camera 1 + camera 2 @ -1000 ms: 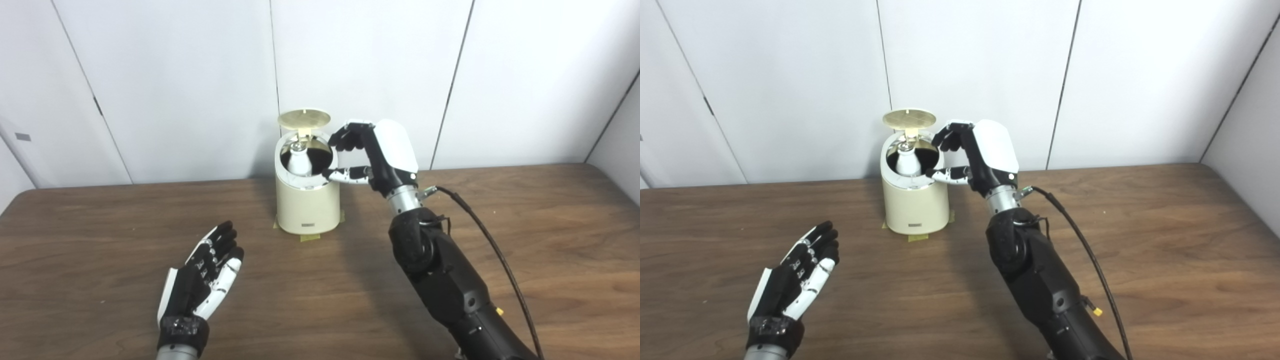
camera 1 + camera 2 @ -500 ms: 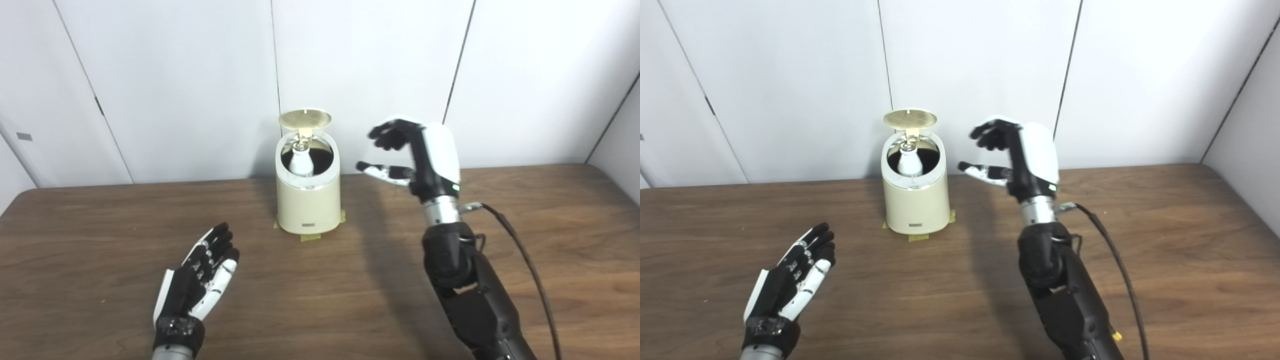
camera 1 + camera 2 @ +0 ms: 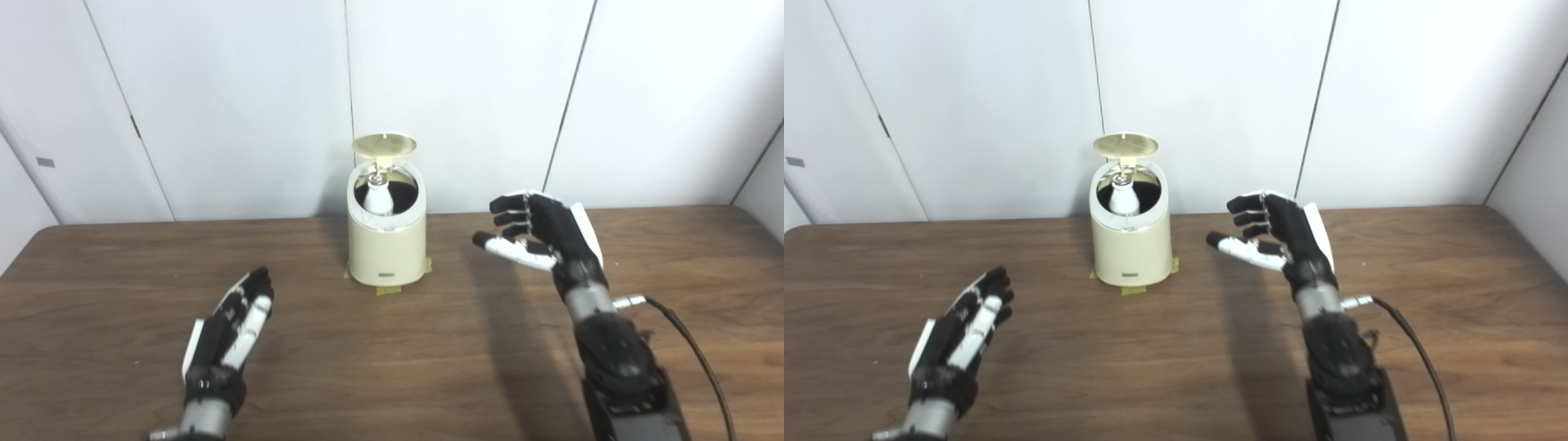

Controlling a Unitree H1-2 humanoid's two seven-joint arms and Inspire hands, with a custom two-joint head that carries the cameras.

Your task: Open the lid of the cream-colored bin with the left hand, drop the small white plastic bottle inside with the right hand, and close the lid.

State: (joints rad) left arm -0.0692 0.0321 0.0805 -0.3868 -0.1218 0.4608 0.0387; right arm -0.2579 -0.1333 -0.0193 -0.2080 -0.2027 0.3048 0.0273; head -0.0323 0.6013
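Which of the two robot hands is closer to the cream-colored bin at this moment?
The right hand, raised above the brown wooden table just right of the cream-colored cylindrical bin. The left hand lies low, nearer the table's front edge.

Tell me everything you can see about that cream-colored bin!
The cream-colored bin is a rounded, smooth, plastic-looking can standing upright at the back of the brown wooden table, on bits of yellowish tape. Its round lid is flipped up on a rear hinge. A shiny rim rings the dark opening, where a small white plastic bottle shows. Neither hand touches it.
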